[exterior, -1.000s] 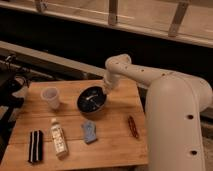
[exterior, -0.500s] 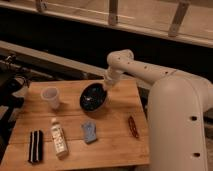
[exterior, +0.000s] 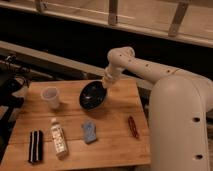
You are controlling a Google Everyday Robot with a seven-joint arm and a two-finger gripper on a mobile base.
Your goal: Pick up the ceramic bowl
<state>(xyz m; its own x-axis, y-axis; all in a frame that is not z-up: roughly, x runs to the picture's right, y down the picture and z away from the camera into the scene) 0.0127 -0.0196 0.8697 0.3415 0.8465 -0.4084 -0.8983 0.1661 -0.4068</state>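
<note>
The ceramic bowl, glossy black and round, is tilted with its inside facing the camera and hangs just above the middle of the wooden table. My gripper comes down from the white arm and is shut on the bowl's upper right rim. A shadow lies on the table under the bowl.
A small translucent white cup stands left of the bowl. A blue cloth-like item, a white bottle lying flat and a black striped item lie toward the front. A reddish-brown item lies at the right, near my white base.
The bowl has come up off the table and tipped up toward the camera. The gripper has risen slightly with it.
</note>
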